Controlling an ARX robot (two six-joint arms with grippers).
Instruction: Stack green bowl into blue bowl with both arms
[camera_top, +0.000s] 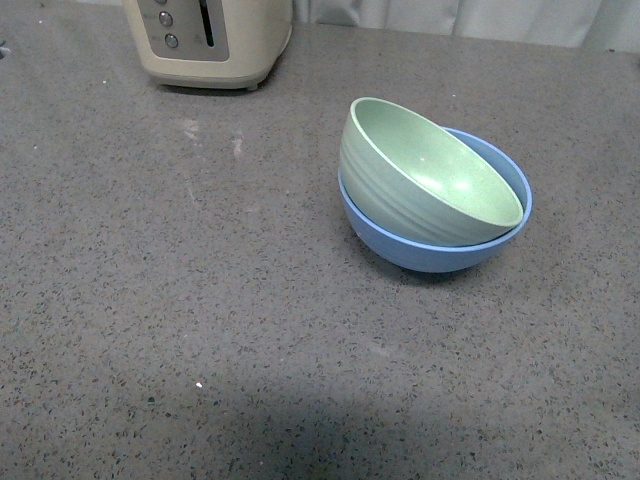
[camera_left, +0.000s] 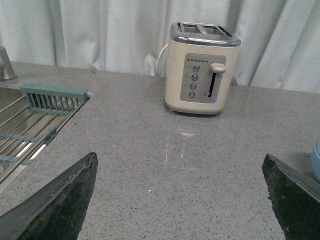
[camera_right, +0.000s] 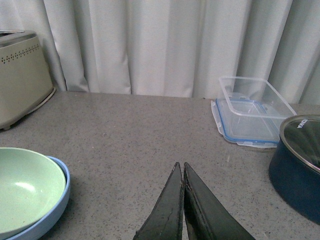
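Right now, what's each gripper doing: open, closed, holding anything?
Left gripper: open, holding nothing.
Right gripper: closed, holding nothing; the green bowl already sits tilted in the blue bowl.

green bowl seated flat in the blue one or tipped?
Tipped. In the front view the green bowl sits inside the blue bowl but leans, its far-left rim raised high above the blue rim, its opening facing right and toward the camera.

You're looking at a matt green bowl (camera_top: 420, 175) with faint ridges, a smooth matt blue bowl (camera_top: 440, 255), a speckled stone-like countertop (camera_top: 200, 300), a glossy cream toaster (camera_left: 202, 70) (brushed metal top) and a clear plastic container (camera_right: 255, 107).
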